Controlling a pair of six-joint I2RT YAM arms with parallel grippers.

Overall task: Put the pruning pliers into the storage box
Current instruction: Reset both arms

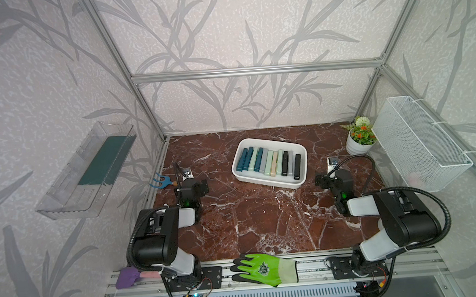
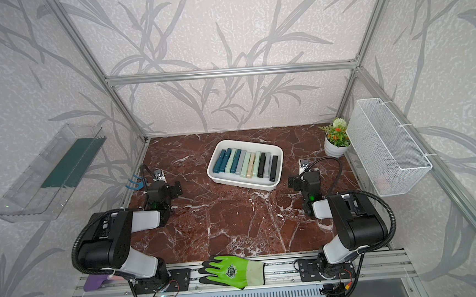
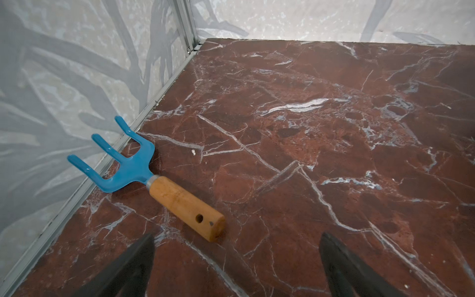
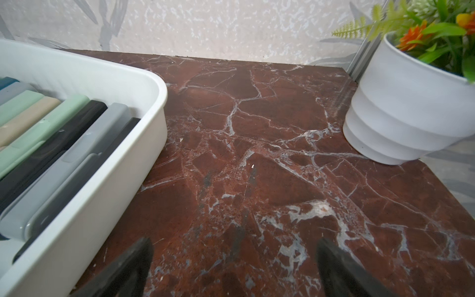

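I find no legible word, number or brand in any of my feeds. The only mark is a dark round crest printed on the bright green rubber-coated work glove (image 1: 264, 269), seen in both top views and too small to read.

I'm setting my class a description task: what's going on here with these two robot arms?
Nothing is being handled right now. The slim bar-shaped pruning pliers, teal, pale green, grey, beige and black, lie side by side inside the shallow white plastic storage box; none shows on the red marble tabletop. The left gripper is open and empty near the blue hand rake with a wooden handle; the right gripper is open and empty beside the box.
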